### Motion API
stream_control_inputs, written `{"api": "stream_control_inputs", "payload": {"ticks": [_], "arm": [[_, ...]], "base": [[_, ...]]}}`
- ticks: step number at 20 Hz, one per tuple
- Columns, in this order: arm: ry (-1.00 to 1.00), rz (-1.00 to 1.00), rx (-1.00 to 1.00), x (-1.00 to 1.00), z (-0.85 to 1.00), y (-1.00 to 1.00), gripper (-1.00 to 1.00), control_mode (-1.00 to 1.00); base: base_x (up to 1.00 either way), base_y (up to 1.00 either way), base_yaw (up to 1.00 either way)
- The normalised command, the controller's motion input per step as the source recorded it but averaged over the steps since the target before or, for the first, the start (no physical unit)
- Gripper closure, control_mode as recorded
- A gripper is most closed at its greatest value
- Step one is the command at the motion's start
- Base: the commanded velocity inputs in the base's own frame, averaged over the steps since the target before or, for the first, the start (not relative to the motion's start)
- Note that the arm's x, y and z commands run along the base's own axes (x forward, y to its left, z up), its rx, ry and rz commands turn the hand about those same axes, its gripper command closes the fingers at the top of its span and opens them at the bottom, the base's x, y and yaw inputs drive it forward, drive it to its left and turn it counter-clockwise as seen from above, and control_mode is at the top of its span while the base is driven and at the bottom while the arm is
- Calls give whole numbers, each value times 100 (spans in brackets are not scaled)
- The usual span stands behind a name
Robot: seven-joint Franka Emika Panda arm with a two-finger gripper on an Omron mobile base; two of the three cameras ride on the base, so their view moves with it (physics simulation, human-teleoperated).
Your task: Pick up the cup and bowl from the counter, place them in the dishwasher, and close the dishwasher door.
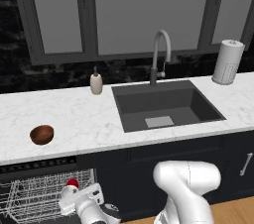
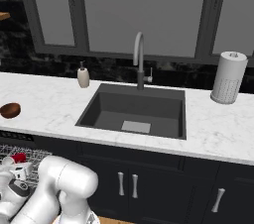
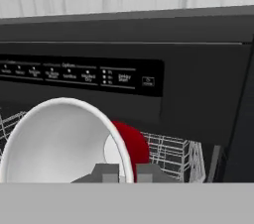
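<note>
- Gripper (image 3: 127, 171) clamped on cup (image 3: 74, 143) rim, over rack (image 3: 173, 153).
- Cup: light, rigid, slick; rim hold tips easily.
- Bowl (image 1: 41, 134) at 9 o'clock on surface (image 1: 79, 119): pinch rim.

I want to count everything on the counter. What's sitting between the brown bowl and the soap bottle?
Nothing. In the left base view, only bare white marble counter lies between the bowl and the soap dispenser bottle.

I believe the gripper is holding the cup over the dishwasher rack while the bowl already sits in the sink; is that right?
Not quite: the bowl is not in the sink; the left base view shows it on the counter, left of the sink. The rest holds: the gripper is shut on the cup over the dishwasher rack.
</note>
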Motion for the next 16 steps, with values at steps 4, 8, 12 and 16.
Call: {"api": "stream_control_inputs", "payload": {"ticks": [4, 8, 12, 16], "arm": [[0, 0, -7, 96, -42, 15, 100, -100], [2, 0, -11, 81, -39, 50, 100, -100], [0, 0, -11, 76, -27, 52, 100, -100], [0, 0, -7, 70, -49, 29, 100, -100]], "base": [[0, 0, 0], [0, 0, 0], [0, 0, 0], [0, 0, 0]]}}
